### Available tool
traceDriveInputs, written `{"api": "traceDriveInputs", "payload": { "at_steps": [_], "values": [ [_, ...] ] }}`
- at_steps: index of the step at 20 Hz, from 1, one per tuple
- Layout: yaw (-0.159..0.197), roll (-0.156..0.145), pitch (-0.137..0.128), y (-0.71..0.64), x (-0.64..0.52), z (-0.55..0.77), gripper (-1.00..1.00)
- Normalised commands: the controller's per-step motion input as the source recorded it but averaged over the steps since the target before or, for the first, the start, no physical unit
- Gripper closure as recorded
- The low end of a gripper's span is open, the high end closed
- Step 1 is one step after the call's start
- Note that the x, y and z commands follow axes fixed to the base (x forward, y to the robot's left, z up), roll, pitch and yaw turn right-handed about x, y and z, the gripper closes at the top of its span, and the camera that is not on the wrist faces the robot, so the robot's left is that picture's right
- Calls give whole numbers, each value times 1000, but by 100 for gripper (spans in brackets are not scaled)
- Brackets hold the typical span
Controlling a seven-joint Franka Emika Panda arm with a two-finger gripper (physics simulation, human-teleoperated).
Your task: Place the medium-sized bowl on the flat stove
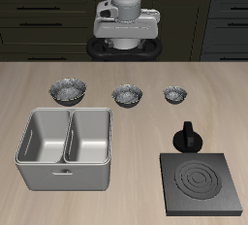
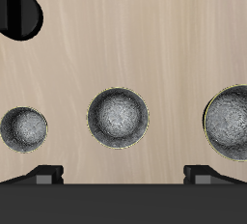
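Three grey speckled bowls stand in a row across the middle of the table. The medium-sized bowl (image 1: 128, 95) (image 2: 119, 118) is the middle one, between the slightly larger bowl (image 1: 68, 91) (image 2: 232, 122) and the smallest bowl (image 1: 175, 94) (image 2: 23, 129). The flat stove (image 1: 201, 182) is a black square plate with dark rings near the table's front edge, and its black knob (image 1: 186, 137) (image 2: 19, 15) faces the bowls. My gripper (image 1: 126, 43) (image 2: 125, 177) hangs high over the back of the table, behind the medium-sized bowl. It is open, fingers wide apart, holding nothing.
A grey double-basin metal tray (image 1: 65, 148) sits in front of the larger bowl, toward the table's front edge. Bare wood lies between the tray and the stove. Dark cabinets stand behind the table.
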Motion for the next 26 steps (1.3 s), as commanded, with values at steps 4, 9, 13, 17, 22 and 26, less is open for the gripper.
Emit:
{"api": "traceDriveInputs", "payload": {
  "at_steps": [4, 9, 13, 17, 22, 26],
  "values": [
    [-10, -3, 19, -60, 53, -365, -100],
    [-13, -12, 5, -43, 52, -239, -100],
    [5, -10, -13, -53, -48, -321, -100],
    [-24, -10, -1, -31, -18, -196, -100],
    [-6, -13, -8, -71, -34, -264, -100],
    [-7, -4, 16, -24, 6, -218, -100]
  ]
}}
